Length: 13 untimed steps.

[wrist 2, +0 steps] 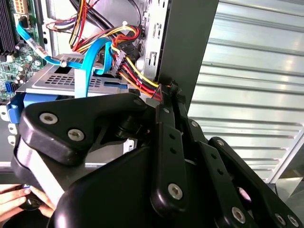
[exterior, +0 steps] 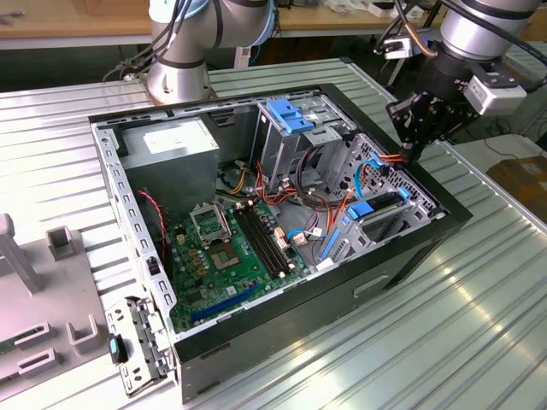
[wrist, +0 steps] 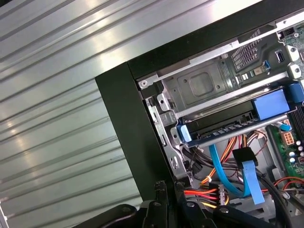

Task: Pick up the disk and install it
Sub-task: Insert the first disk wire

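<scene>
Black metal claw (wrist 2: 168,95), tips pressed together, hangs at the black computer case wall (wrist: 128,123); the grey, blue-railed disk (wrist: 228,128) sits just inward in its bay, running crosswise from that wall.

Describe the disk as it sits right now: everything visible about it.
The disk stands on edge in a bay of the metal drive cage at a corner of the case. In the first wrist view it is seen edge-on: a dark slab with a pale strip along it, edged by a bright blue plastic rail. Blue, orange and red cables run close by; whether any is plugged into it cannot be told. The pincer hangs apart from it, near the case wall.
</scene>
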Motion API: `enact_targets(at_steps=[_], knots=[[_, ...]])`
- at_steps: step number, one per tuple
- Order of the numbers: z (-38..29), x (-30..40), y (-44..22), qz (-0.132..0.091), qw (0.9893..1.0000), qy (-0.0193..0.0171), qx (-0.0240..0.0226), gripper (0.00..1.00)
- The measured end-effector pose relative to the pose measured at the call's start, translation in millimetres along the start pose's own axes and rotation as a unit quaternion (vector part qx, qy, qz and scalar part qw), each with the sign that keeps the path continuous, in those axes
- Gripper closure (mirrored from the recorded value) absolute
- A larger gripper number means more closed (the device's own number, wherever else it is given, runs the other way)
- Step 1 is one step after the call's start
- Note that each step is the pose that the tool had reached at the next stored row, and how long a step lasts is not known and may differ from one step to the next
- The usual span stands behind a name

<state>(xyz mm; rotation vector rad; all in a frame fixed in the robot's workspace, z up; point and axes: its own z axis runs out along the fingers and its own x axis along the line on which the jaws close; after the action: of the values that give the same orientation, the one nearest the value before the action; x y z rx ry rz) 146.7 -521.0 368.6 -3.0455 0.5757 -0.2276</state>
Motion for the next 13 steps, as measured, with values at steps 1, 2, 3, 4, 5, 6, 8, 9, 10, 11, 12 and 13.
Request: enact_targets(at_steps=[1, 2, 3, 4, 5, 6, 8, 9, 10, 11, 12, 13], knots=[[-0.3, -0.3, -0.8, 0.008, 1.0000, 0.0004, -0.0013, 0.83], [-0.3, -0.3, -0.8, 0.016, 0.9999, 0.0008, -0.0024, 0.83], [-0.3, -0.3, -0.8, 0.023, 0.9997, 0.0012, -0.0035, 0.83], [-0.4, -0.3, -0.8, 0.031, 0.9995, 0.0016, -0.0046, 0.83], [-0.3, -0.3, -0.8, 0.039, 0.9992, 0.0021, -0.0056, 0.83], [-0.4, -0.3, -0.8, 0.049, 0.9988, 0.0027, -0.0071, 0.83], [-0.4, -0.3, -0.9, 0.073, 0.9973, 0.0041, -0.0105, 0.83], [-0.3, -0.3, -0.8, 0.086, 0.9962, 0.0049, -0.0123, 0.83], [-0.3, -0.3, -0.8, 0.102, 0.9947, 0.0058, -0.0145, 0.83], [-0.3, -0.3, -0.8, 0.110, 0.9938, 0.0063, -0.0156, 0.83], [-0.3, -0.3, -0.8, 0.117, 0.9930, 0.0067, -0.0166, 0.83], [-0.3, -0.3, -0.8, 0.129, 0.9915, 0.0074, -0.0182, 0.83]])
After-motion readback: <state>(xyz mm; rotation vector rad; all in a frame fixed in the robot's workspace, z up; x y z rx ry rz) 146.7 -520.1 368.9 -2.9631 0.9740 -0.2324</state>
